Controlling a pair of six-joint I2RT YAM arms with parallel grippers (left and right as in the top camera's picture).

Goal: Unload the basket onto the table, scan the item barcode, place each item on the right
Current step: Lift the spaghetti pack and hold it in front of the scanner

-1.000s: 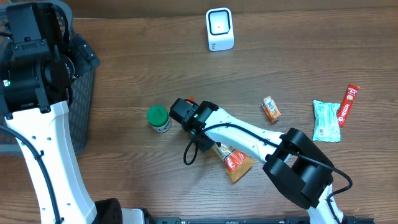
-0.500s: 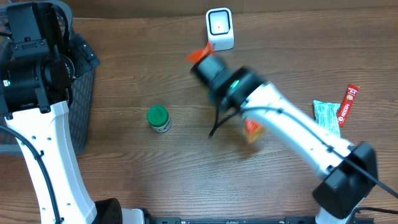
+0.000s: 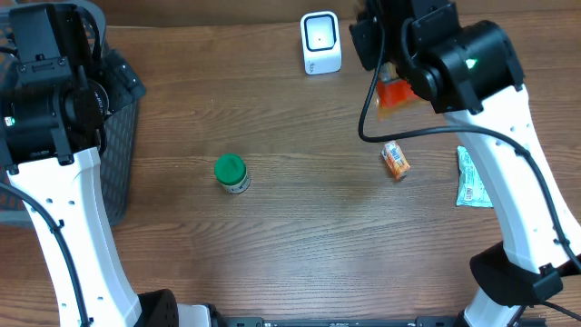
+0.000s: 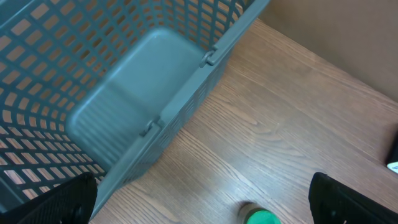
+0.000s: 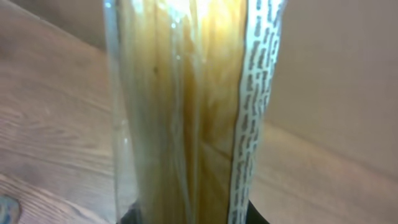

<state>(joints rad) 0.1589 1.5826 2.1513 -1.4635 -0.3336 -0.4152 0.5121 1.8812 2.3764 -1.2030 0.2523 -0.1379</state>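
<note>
The item is a clear-and-orange snack packet [image 3: 396, 94], hanging in the air just right of the white barcode scanner [image 3: 320, 42] at the table's back edge. My right gripper [image 5: 193, 218] is shut on the packet's middle. In the right wrist view the packet [image 5: 186, 93] fills the middle of the frame, standing upright with a printed strip down its right side. From overhead the right arm hides the jaws. My left gripper [image 4: 211, 208] is open, high above the table beside the basket, with nothing between its fingers.
A grey mesh basket [image 3: 123, 154] [image 4: 124, 93] stands at the left edge. A green-lidded jar [image 3: 231, 173] [image 4: 261, 218] sits left of centre. A small orange packet [image 3: 395, 159] and a green-white packet [image 3: 470, 180] lie on the right side.
The right arm has lifted the snack packet off the middle of the table and swung it to the back, right of the scanner. The left arm has not moved.
</note>
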